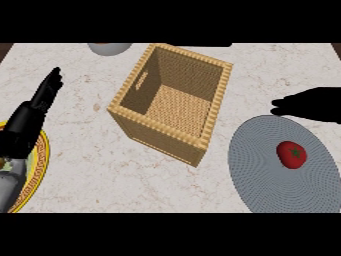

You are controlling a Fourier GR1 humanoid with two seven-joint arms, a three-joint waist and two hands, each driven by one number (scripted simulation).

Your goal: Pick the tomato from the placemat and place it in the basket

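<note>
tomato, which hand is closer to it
The right hand, at the grey placemat's far edge just beyond the tomato. The left hand is on the other side of the basket, above the yellow plate.

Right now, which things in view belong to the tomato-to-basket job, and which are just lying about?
Part of the job:
tomato
placemat under it
basket
right hand, beside the placemat

Lying about:
yellow plate
grey bowl at the far edge
left hand, resting open at the view's left

No readable text, label, brand, number or sign anywhere
</note>
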